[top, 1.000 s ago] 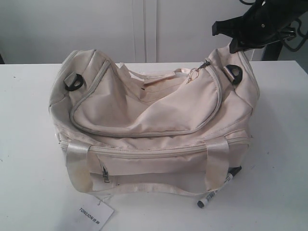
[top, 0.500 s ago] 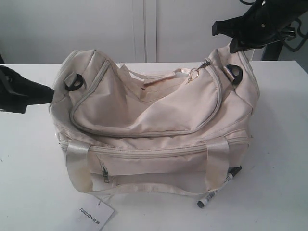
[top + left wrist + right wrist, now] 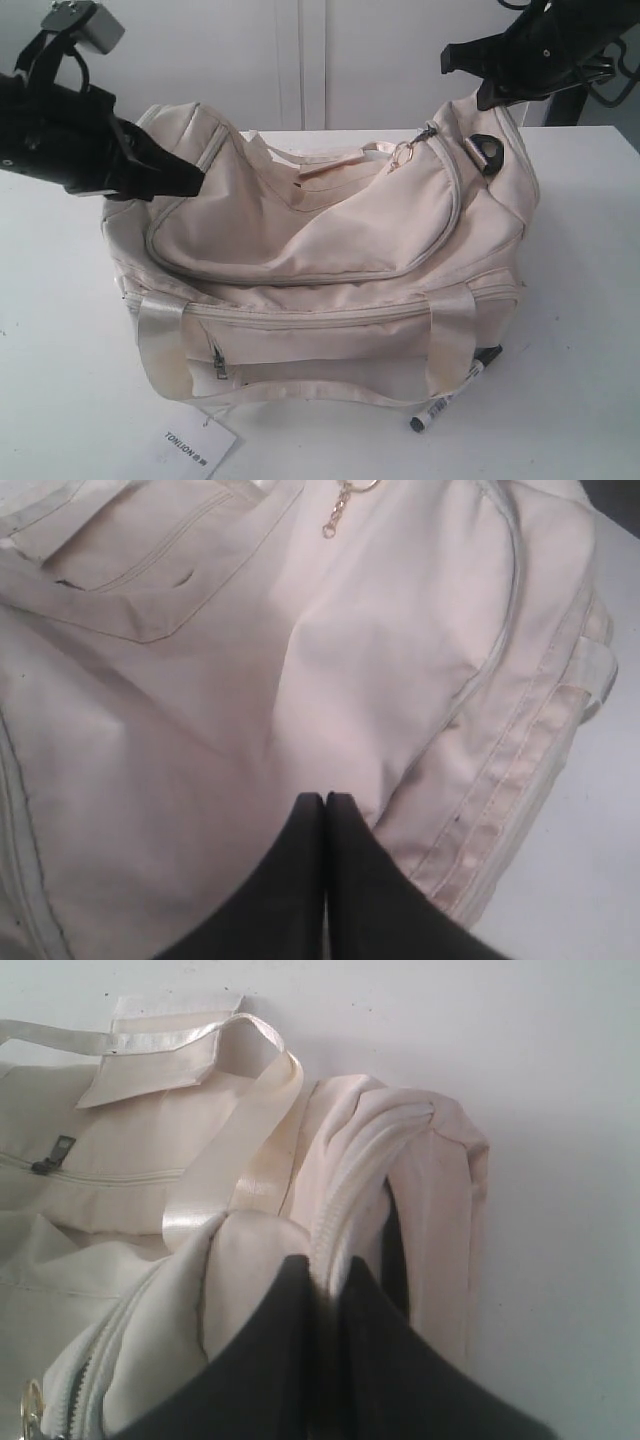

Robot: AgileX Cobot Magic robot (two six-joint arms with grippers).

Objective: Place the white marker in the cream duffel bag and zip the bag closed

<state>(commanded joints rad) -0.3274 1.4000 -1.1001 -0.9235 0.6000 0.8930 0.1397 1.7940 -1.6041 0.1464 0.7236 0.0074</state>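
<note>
**Progress.** Neither step was found done. The left tool (image 3: pixel 190 183) hung over the left end of the bag (image 3: pixel 300 230). Its fingers were pressed together with nothing between them. The wrist view did not settle whether the tips touched the cloth or stood just above it.

The marker (image 3: pixel 452 396) lay on the desk (image 3: pixel 60 350) against the bag's right front corner. Its upper end lay in plain view to the right of the shiny front handle (image 3: pixel 450 340). It was outside the bag and touched by neither tool.

The right tool (image 3: pixel 487 92) held the bag's right end, pinching a fold of cloth and zip seam between its fingers.

In my judgement everything remained to do: picking up the marker, opening the top, dropping the marker in and running the zip shut.

**Containers.** The bag was the only one.
- **Paper tag:** the paper tag (image 3: pixel 198 447) lay on the desk at the bag's left front.
- **Front pocket:** the front pocket zip (image 3: pixel 217 365) appeared closed.
- **Top flap:** the curved flap sagged slack across the top, with the gold chain pull (image 3: pixel 403 152) near the right end.
- **Main zip:** whether it stood open along its run could not be told.
- **Contents:** no lining showed, and nothing was seen inside.
</note>
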